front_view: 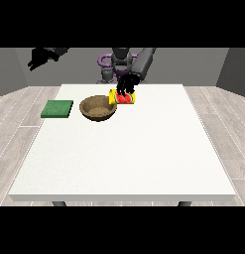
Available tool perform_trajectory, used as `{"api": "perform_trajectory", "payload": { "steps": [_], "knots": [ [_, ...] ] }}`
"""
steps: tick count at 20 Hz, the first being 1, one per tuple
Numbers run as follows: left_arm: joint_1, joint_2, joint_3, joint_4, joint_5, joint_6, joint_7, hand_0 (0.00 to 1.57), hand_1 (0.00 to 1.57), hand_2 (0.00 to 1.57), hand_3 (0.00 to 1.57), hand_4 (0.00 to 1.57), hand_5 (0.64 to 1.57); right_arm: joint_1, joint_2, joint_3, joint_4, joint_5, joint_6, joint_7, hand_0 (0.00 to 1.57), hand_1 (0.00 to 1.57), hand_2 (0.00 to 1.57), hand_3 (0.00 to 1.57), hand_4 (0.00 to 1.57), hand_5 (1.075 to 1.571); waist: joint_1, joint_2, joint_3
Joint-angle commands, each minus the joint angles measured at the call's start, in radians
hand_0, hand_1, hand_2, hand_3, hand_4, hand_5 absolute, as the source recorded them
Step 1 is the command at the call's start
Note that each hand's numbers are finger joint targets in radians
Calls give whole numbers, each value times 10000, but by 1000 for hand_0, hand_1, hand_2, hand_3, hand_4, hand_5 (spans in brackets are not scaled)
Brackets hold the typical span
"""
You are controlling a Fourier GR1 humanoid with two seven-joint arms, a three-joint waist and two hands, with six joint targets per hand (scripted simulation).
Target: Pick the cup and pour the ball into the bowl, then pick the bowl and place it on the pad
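The cup [123, 97] — yellow with a red patch — lies tilted sideways just above centre frame, long axis roughly horizontal, one end towards the brown bowl [98, 108] beside it. The hand at the view's right [127, 84] curls its fingers over it. The hand at the view's left [39, 57] hangs upper left — fingers unclear — above the green pad [57, 109] on the white surface [124, 158].

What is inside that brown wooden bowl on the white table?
The brown wooden bowl shows only its dark inner wall; no ball is visible in it. The yellow and red cup beside it is tipped under the black hand, which hides its contents.
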Motion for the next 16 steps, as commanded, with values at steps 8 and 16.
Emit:
{"api": "perform_trajectory", "payload": {
  "steps": [8, 16],
  "knots": [
    [-345, -817, -3047, 417, -3492, -1734, 3434, 1514, 1514, 1571, 1571, 1488, 1202, -640, 672, 604, 615, 423, -107, -526, 0, 0, 344, 624, 575, 1565, -781, 135, -12],
    [-763, -828, -3885, -644, -4706, -3585, 4284, 1523, 1523, 1571, 1571, 1482, 1196, -950, 501, 372, 1101, 196, 168, -615, 0, 0, 342, 642, 579, 1566, -716, 277, -23]
  ]
}}
